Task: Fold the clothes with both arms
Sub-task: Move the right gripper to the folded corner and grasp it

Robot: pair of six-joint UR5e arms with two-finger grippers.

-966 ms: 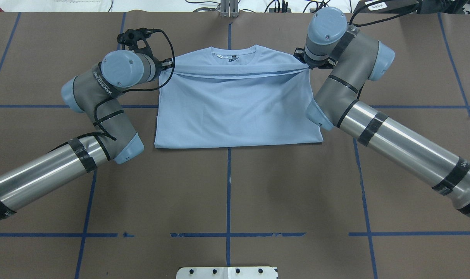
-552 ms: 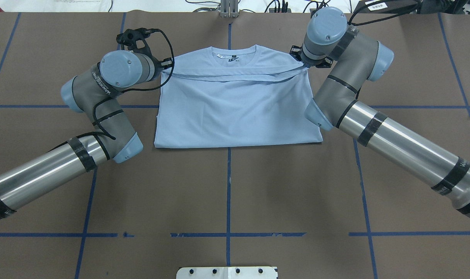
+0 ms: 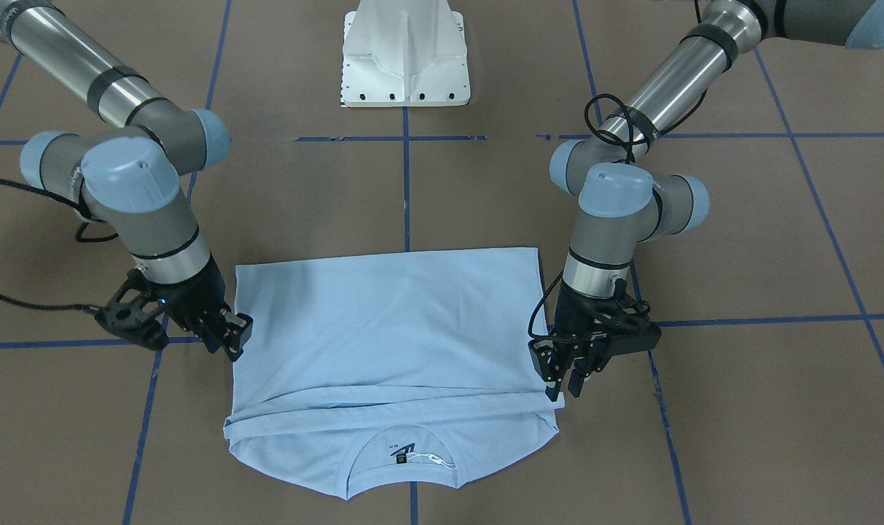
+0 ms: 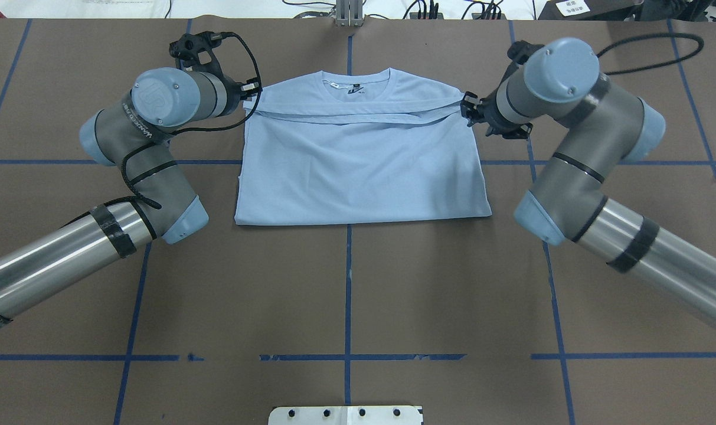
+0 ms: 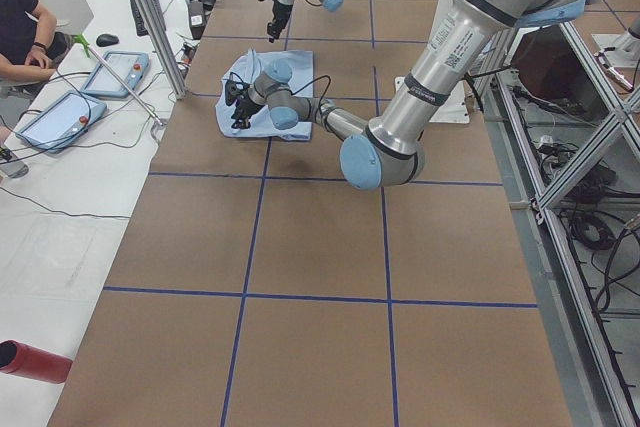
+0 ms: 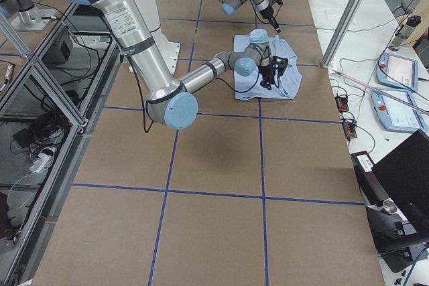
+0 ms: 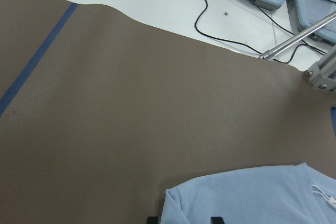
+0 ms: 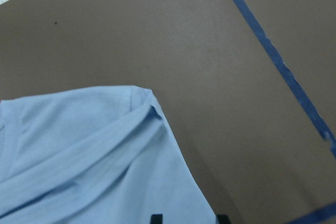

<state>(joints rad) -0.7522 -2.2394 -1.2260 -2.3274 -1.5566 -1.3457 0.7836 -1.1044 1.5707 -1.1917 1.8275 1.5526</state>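
Note:
The pale blue T-shirt (image 4: 358,159) lies flat in the far middle of the table, folded in half, with its hem edge (image 4: 358,115) lying just below the collar and the dark neck label (image 4: 353,90). It also shows in the front view (image 3: 390,328). The chest print is hidden. My left gripper (image 4: 251,95) hangs at the shirt's left shoulder corner, open and empty, as the front view (image 3: 564,375) shows. My right gripper (image 4: 468,112) is at the right side edge, open and empty, a little above the cloth (image 3: 232,337). Both wrist views show spread fingertips over shirt edges (image 7: 236,198) (image 8: 94,156).
The brown table cover carries blue tape lines (image 4: 348,283). The white pedestal base (image 3: 405,58) stands at the near edge. An aluminium post (image 4: 349,15) and cables sit at the far edge. Operator tablets (image 5: 60,112) lie beside the table's far side.
Both grippers have let go of the hem, which now lies on the shirt. The right arm has swung outward to the right; the left arm has drawn slightly left.

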